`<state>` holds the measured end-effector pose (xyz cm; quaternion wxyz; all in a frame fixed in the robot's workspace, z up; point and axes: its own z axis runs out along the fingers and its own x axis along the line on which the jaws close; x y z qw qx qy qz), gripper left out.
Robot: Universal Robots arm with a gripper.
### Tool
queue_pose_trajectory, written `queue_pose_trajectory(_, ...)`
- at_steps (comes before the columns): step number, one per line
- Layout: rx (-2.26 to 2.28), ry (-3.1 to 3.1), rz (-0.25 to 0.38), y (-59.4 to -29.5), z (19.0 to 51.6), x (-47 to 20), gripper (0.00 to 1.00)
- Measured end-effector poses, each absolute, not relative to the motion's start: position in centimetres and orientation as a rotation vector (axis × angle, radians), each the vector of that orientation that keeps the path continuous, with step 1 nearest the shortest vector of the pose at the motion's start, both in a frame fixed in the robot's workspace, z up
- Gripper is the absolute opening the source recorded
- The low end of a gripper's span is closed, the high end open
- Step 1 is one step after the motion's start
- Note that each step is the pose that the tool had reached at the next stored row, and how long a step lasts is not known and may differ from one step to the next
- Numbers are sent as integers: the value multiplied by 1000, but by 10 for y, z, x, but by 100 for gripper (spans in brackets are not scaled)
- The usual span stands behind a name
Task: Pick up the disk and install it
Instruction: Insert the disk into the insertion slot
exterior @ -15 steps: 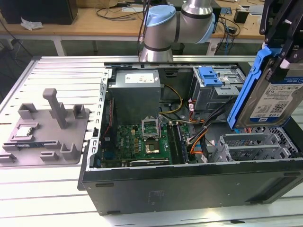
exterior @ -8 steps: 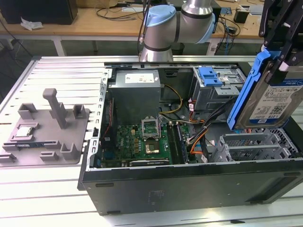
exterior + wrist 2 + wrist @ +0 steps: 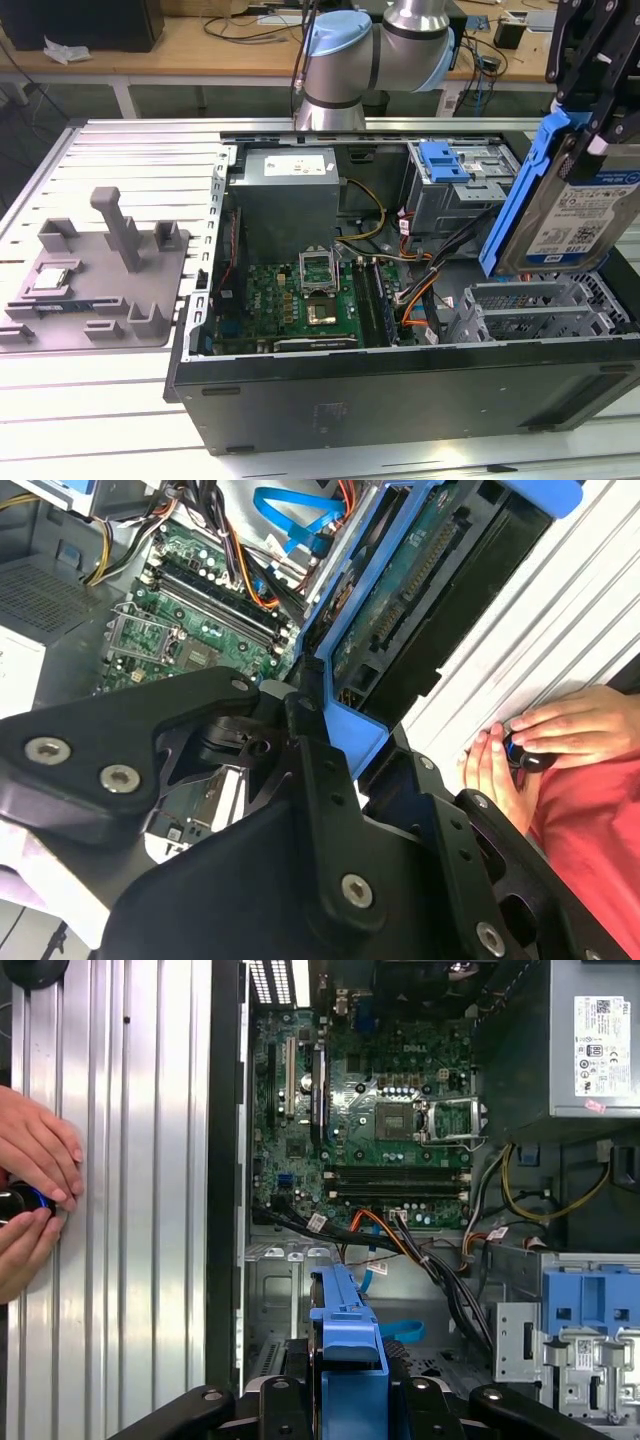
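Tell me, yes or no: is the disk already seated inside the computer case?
No, in the exterior view the claw holds the disk up in the air over the open computer case.

The arm (image 3: 370, 50) holds the claw (image 3: 588, 132) raised, its fingers around the disk (image 3: 575, 215).

Exterior view oblique, above open case (image 3: 400, 400) — both wrist views close overhead, sharing motherboard (image 3: 360, 1150) (image 3: 200, 655).

Labels on the disk (image 3: 575, 215) and power supply (image 3: 530, 1060) — print too small.
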<state>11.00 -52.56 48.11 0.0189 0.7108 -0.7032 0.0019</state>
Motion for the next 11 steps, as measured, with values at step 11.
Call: queue_pose_trajectory(11,2219,-2170,6,-526,474,110,37)
